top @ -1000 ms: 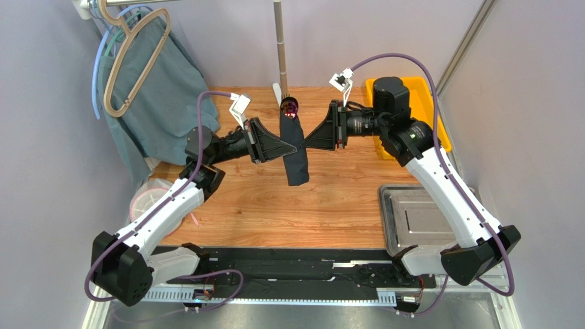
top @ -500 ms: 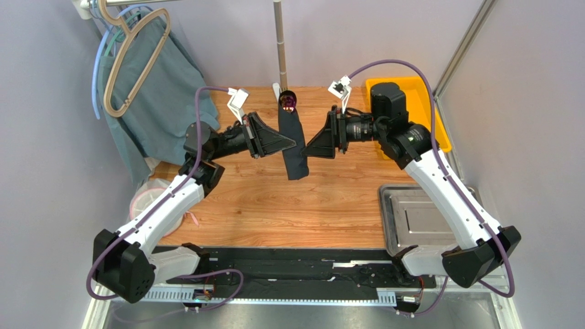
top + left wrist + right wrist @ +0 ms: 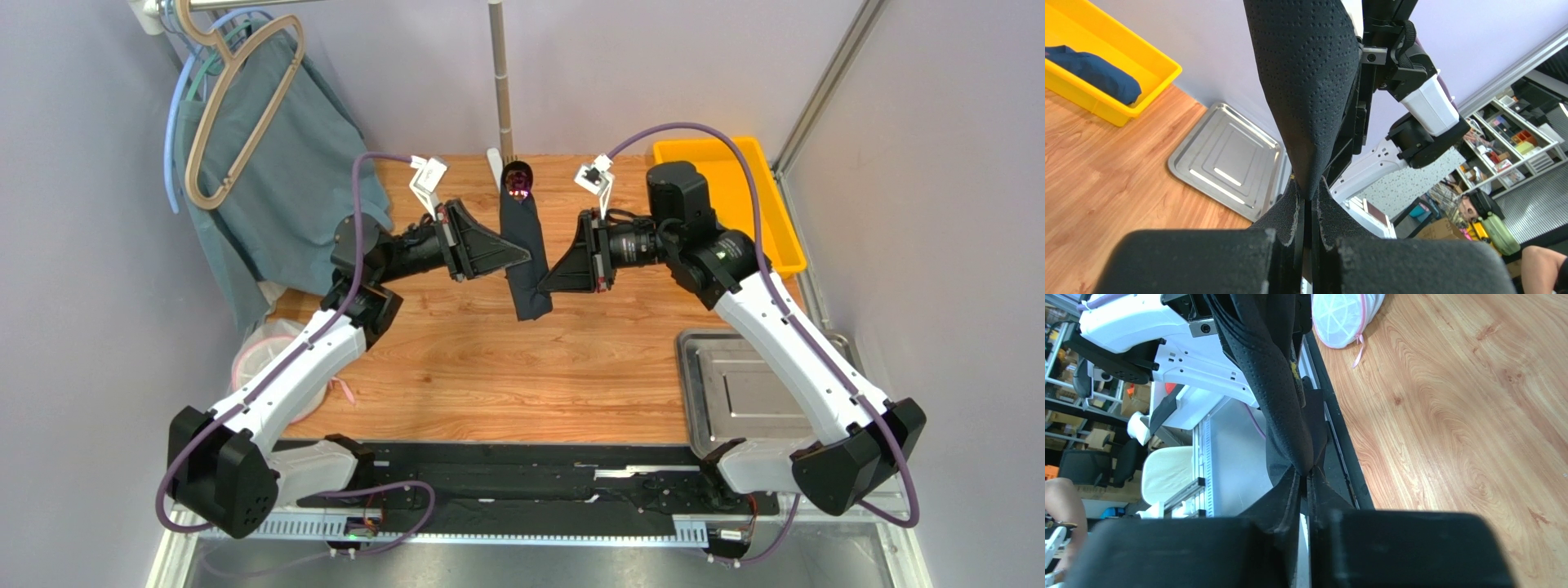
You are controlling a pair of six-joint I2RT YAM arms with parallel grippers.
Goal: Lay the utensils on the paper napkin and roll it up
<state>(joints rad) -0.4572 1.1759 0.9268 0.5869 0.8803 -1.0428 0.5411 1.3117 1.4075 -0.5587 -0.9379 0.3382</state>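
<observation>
The black paper napkin point(image 3: 529, 262) hangs in the air over the back of the table as a rolled, dimpled strip, pinched between both grippers. A shiny purplish utensil end point(image 3: 516, 185) and the tines of a fork stick out of its top; the rest of the utensils are hidden inside. My left gripper point(image 3: 528, 256) comes from the left and is shut on the napkin point(image 3: 1303, 92), its fingertips point(image 3: 1308, 191) squeezed tight. My right gripper point(image 3: 547, 281) comes from the right and is shut on the napkin point(image 3: 1277, 386) too, its fingertips point(image 3: 1306, 473) meeting on the fabric.
A steel tray point(image 3: 738, 395) lies at the right front. A yellow bin point(image 3: 726, 161) at the back right holds a dark blue bundle point(image 3: 1095, 71). A teal cloth on a hanger point(image 3: 272, 172) hangs at the left. A white mesh pouch point(image 3: 270, 357) is below it, and a metal pole point(image 3: 501, 74) stands behind the roll.
My right gripper moved down along the roll and shut on it. The roll shifted slightly up and back. The left gripper kept its grip.
</observation>
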